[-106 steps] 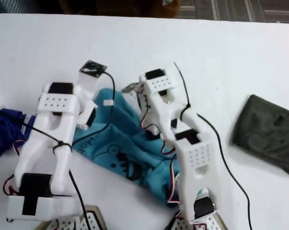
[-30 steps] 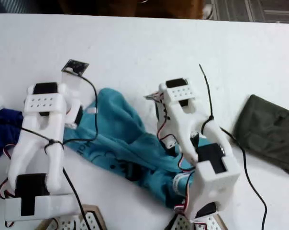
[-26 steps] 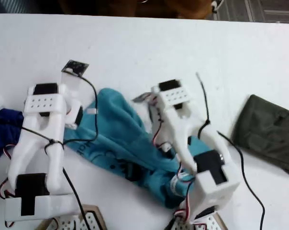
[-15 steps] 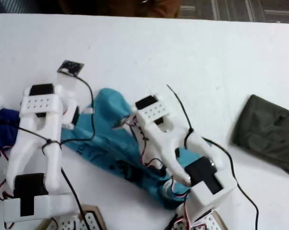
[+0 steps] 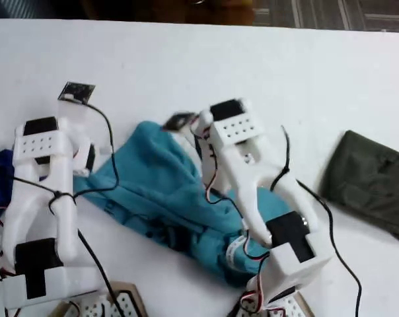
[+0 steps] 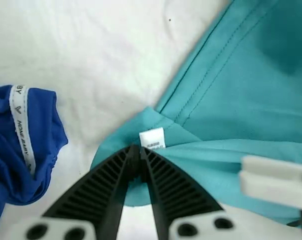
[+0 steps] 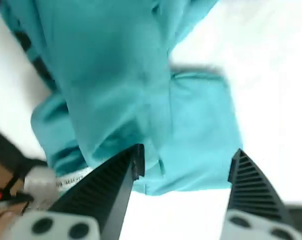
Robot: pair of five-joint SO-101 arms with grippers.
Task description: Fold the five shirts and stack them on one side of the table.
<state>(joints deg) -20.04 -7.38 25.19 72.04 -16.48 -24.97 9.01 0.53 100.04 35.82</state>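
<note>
Diagonally, teal shirt (image 5: 161, 188) lies far-left to near-right — left fingers (image 6: 110, 181) pinch it, right fingers (image 7: 107, 192) spread.

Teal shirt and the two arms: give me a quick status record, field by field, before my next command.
teal shirt: crumpled, not yet folded, on the table between the arms
left arm: jaws shut on the teal shirt's edge, beside its white label
right arm: jaws open, above a turned-over flap of the teal shirt
blue shirt: bunched up beside the left arm
dark green shirt: beyond the right arm, apart from the teal shirt
</note>
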